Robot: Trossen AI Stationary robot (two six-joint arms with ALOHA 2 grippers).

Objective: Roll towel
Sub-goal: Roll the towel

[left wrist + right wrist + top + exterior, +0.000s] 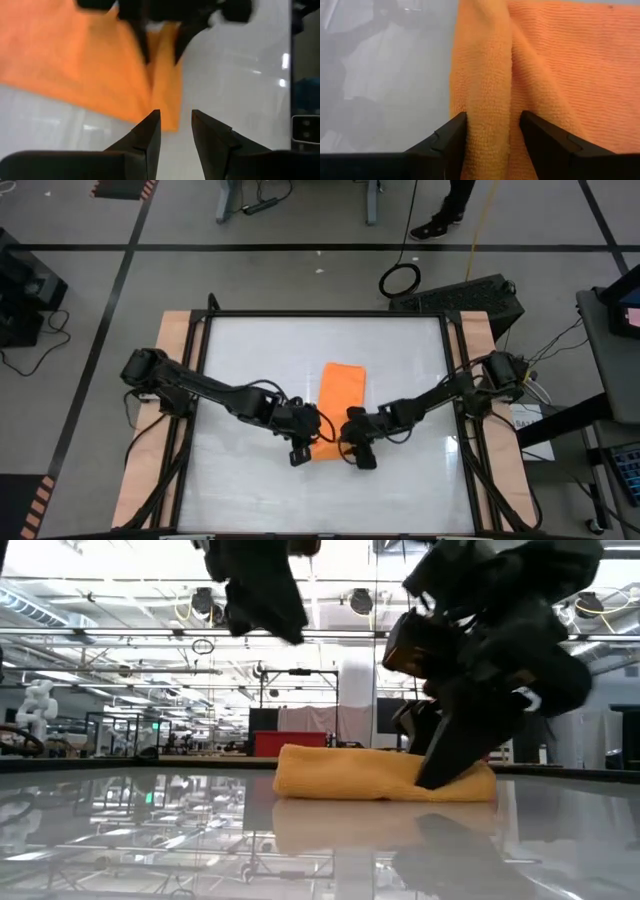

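Observation:
The orange towel (340, 402) lies as a narrow folded strip in the middle of the white table, running from far to near. My right gripper (492, 122) sits at the strip's near end and is part open astride a raised fold; the low view shows it (445, 772) slanting down onto the towel (360, 778). My left gripper (175, 117) hangs open above the table, just left of the towel's near end (300, 448), with nothing between its fingers. In the low view it is up at the top (265, 590). My right gripper has a raised ridge of the towel (489, 95) between its two part-open fingers, not yet pinched, near the strip's near end. The fingers slant down onto it from the table's right side. The ridge stands up between the fingers, and the rest of the towel lies flat on the table.
A black frame (325, 314) rims the glossy tabletop, with wooden boards (175, 340) along its left and right sides. Bare surface lies on both sides of the towel. A person's foot (435, 225) shows on the floor beyond the far edge.

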